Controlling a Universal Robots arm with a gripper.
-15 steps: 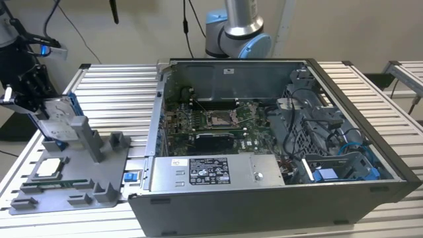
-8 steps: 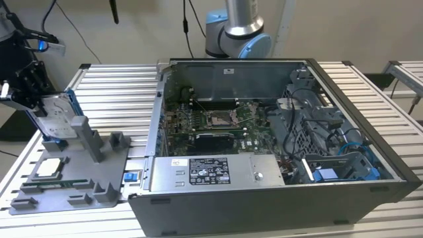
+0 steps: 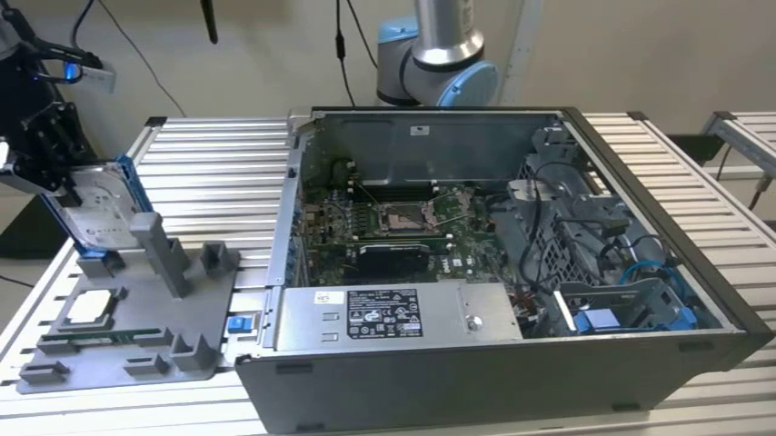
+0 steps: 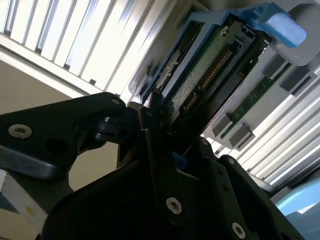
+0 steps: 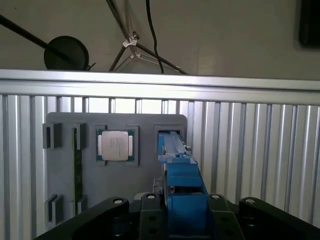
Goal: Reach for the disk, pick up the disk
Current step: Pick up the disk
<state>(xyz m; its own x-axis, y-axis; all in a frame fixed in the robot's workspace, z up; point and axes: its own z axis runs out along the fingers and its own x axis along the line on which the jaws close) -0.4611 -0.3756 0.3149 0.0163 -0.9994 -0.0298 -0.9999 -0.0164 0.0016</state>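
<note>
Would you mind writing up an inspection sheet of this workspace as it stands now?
Surface: slatted aluminium table, carrying a grey fixture tray and an open computer case.
Job's things: the disk stands on edge in the tray, framed by its blue bracket.
Clutter: square chip and green memory module in the tray; power supply box in the case.
Grippers: gripper at the disk's upper edge; grip cannot be judged.
Cables: black cables hang by the wall; blue cables inside the case.
Surroundings: arm's base beyond the case in the exterior view; pale wall.
</note>
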